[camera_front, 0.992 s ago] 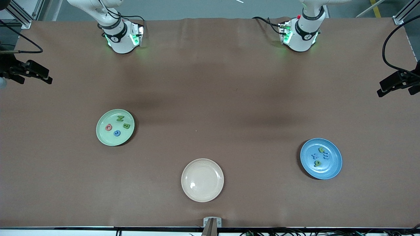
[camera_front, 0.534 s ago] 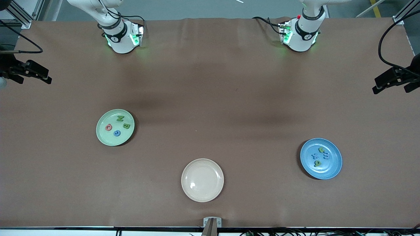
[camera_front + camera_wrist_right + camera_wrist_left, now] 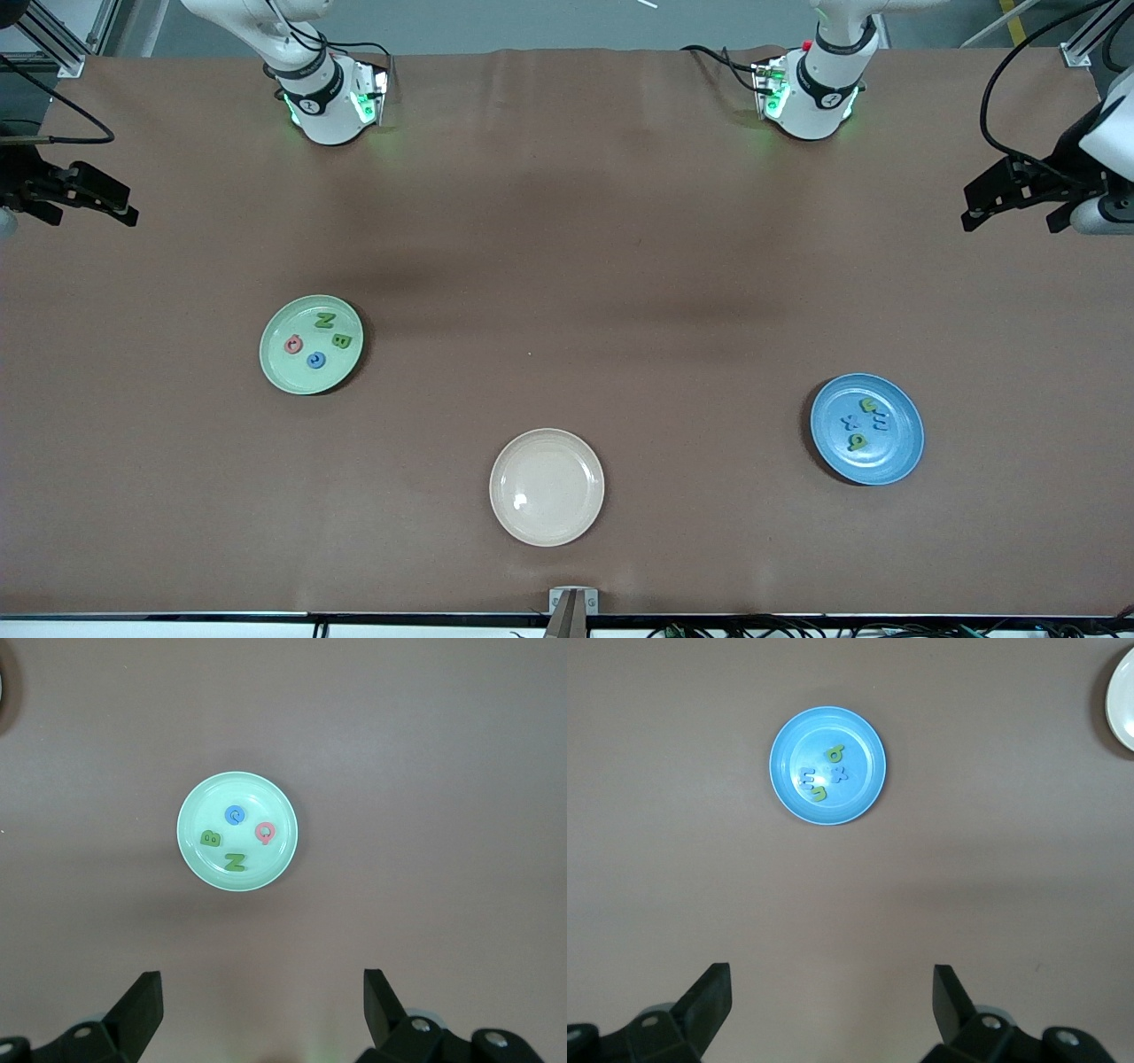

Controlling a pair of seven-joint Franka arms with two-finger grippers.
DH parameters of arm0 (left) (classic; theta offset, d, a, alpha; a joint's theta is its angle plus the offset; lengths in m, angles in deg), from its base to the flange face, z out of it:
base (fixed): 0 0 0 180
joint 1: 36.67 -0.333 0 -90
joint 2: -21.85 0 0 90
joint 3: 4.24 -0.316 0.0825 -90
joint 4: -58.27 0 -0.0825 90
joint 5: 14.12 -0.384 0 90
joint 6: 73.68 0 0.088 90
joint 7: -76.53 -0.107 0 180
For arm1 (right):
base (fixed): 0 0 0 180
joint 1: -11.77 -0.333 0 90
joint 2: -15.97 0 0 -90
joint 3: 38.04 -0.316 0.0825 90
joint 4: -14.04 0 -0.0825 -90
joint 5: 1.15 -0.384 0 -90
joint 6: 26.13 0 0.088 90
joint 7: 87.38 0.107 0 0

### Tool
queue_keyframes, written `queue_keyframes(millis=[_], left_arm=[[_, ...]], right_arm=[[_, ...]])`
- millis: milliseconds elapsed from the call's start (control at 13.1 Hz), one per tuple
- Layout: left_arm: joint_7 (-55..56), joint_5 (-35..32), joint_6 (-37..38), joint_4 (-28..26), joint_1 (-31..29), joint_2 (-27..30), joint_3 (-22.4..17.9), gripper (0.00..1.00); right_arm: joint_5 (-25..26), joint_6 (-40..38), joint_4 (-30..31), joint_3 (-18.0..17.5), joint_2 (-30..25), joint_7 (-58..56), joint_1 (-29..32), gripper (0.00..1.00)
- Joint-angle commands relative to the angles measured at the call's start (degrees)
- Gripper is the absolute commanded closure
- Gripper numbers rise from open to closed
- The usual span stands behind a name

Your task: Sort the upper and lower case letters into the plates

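every letter looks sorted, so the arms should simply hold clear at the worktop's (image 3: 567, 221) ends. the mint green plate (image 3: 311, 344) lies toward the right arm's end, the blue plate (image 3: 866, 429) toward the left arm's. left gripper (image 3: 1005, 197) and right gripper (image 3: 97, 195) hang released, fingers (image 3: 709, 997) spread wide, holding nothing.

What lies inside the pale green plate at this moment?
The green plate holds four small letters: a green N, a green B, a pink round letter and a blue round letter. Nothing covers them.
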Motion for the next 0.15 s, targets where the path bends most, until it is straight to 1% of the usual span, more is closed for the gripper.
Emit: queue_keyframes(millis=[0, 76], left_arm=[[-0.8, 0.0, -1.1, -1.7, -0.5, 1.4, 0.3, 0.00], [-0.8, -0.1, -0.9, -1.5, -0.6, 1.4, 0.3, 0.00]], right_arm=[[0.1, 0.0, 2.1, -1.3, -2.2, 1.0, 1.4, 0.00], [0.0, 0.0, 2.1, -1.3, -2.3, 1.2, 1.4, 0.00]])
